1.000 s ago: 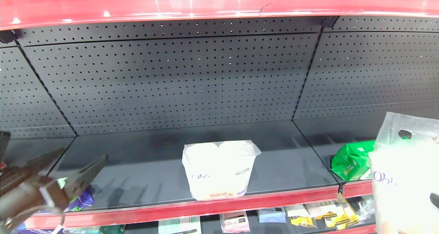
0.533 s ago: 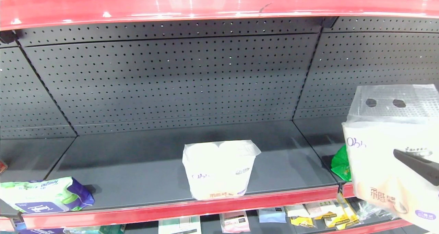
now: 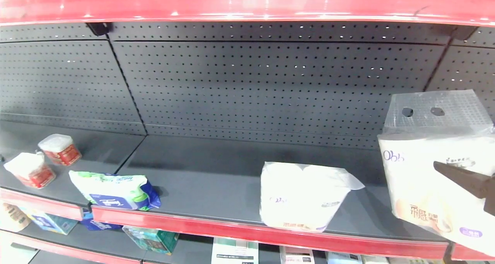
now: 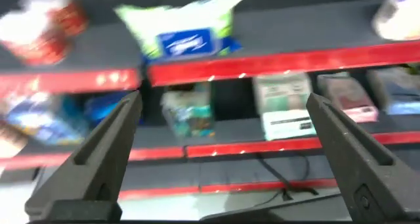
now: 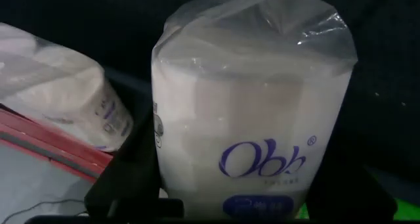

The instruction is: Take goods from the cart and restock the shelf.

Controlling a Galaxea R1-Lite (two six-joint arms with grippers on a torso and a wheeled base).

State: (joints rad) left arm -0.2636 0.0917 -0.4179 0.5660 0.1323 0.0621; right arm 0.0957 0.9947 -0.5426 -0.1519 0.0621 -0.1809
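1. Shelving: dark grey metal shelf (image 3: 216,167) with a perforated back panel and a red front lip. Most of its deck is bare.
2. Held stock: white plastic-wrapped pack of toilet rolls (image 3: 425,179), upright at the shelf's right end and raised off the deck. The right gripper (image 5: 246,165) clamps it by both sides, probably so it can go down standing on its base.
3. Placed stock: matching white roll pack (image 3: 301,198), standing at the front lip near the held one. It is judged the only obstacle, with room beside and behind it.
4. Left gripper (image 4: 224,102): jaws spread wide and empty, held low before the lower shelves.
5. Green-and-blue soft wipes packet (image 3: 114,190): lies flat at the lip, well clear.
6. Two small red-and-white tubs (image 3: 60,150) on the left bay, tilted, well away from the work.
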